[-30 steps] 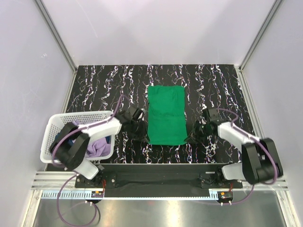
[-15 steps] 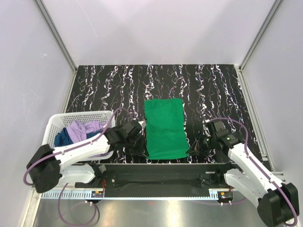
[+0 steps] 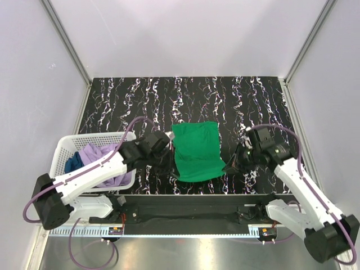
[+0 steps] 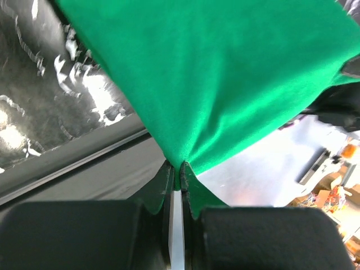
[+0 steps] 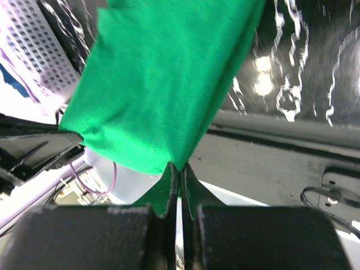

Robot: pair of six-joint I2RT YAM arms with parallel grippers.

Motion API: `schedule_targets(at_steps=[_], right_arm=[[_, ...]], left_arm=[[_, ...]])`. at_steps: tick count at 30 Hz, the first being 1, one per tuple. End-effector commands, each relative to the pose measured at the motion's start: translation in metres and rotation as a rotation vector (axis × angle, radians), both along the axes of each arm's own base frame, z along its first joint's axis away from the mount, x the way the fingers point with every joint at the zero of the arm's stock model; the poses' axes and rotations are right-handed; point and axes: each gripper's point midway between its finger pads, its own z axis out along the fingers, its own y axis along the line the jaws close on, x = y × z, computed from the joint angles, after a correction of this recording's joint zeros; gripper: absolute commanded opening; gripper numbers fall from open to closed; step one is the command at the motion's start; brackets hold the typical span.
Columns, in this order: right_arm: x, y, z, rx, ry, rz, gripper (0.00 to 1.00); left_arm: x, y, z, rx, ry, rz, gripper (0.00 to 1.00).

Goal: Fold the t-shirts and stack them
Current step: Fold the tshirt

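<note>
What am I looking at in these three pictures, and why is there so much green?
Two robot arms stand at the near edge of a black marbled table. The wide picture comes from a fixed camera overhead; the other two from cameras on each wrist. The left gripper and right gripper are each shut on a near corner of the bright green cloth t-shirt, filling those close-ups. The white plastic lattice basket holds a lilac t-shirt and a dark blue t-shirt.
</note>
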Motion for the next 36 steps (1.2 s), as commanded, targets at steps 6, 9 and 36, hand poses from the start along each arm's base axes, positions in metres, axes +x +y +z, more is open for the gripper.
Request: schedule_targets(at_steps=[6,9,36], right_arm=[[0.080,0.012,0.023,-0.095,-0.104,0.062,0.00],[0.111,0.017,0.027,-0.092,-0.120,0.074,0.00],[0.369,0.045,-0.039,0.116,-0.184,0.159,0.05]], left_arm=[[0.081,-0.004,0.028,-0.022,-0.039,0.076,0.00],[0.120,-0.011,0.040,-0.039,-0.084,0.086,0.00],[0.352,0.003,-0.013,-0.156,-0.075,0.299,0.00]])
